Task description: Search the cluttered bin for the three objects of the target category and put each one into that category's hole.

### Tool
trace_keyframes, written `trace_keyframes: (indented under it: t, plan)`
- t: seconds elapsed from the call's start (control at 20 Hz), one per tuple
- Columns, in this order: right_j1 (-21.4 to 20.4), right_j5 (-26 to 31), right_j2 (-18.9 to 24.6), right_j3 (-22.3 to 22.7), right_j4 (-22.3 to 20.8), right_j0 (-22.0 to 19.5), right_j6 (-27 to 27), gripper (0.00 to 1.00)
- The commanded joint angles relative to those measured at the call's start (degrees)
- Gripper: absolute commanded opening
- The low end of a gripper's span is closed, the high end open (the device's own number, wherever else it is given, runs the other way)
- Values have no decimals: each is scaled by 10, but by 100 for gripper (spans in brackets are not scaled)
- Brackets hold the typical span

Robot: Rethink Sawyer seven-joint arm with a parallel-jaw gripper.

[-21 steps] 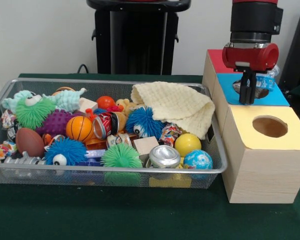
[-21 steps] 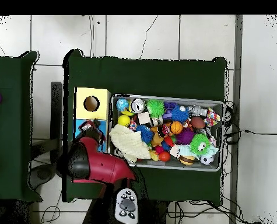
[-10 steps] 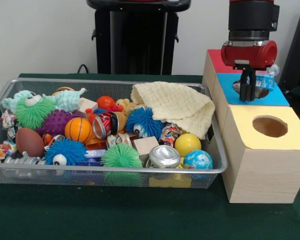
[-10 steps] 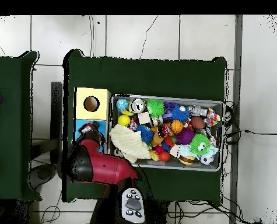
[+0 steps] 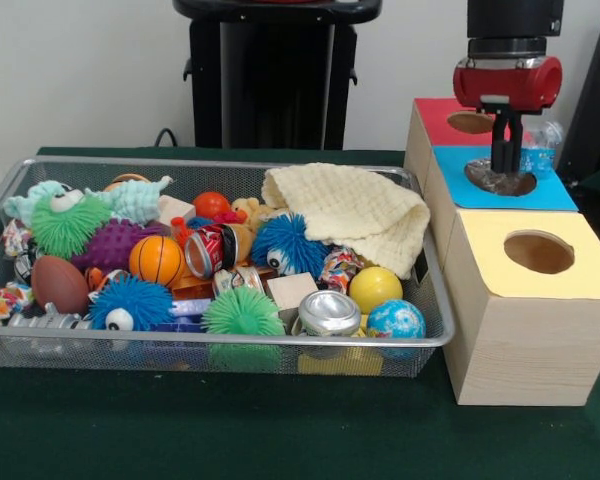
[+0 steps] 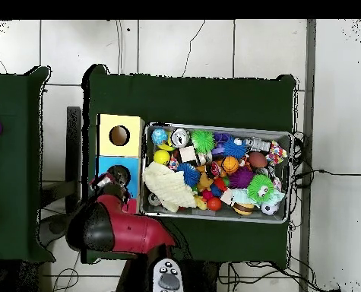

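My gripper [image 5: 506,168] hangs straight above the round hole [image 5: 505,183] in the blue-topped box, clear of its rim, with nothing visibly held. In the overhead view the gripper [image 6: 111,182] sits at the edge of that same hole [image 6: 118,174]. The wire bin [image 5: 230,340] is packed with toys: a silver can [image 5: 329,312], a red can [image 5: 210,250], a yellow ball [image 5: 375,288], a globe ball [image 5: 396,320], a basketball [image 5: 158,257] and spiky fuzzy balls. A cream cloth [image 5: 355,210] covers the bin's back right corner.
A yellow-topped box with a hole [image 5: 539,252] stands nearest the camera and a red-topped box [image 5: 470,122] farthest, both in line with the blue one. A clear plastic bottle [image 5: 542,150] lies just behind the gripper. The red arm [image 6: 115,228] reaches in from the base side.
The gripper has moved farther from the camera above the blue box and shifted slightly right in the front view. The bin's contents have not moved.
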Motion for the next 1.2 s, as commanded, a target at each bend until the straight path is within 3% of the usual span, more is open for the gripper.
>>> trace_keyframes:
  t: [0.05, 0.55, 1.2]
  plan:
    - [-16, 73, 44, 64, -9, -2, 78, 0]
    - [65, -20, 50, 46, -27, -5, 84, 0]
    - [171, -97, 7, -21, 11, 46, 64, 0]
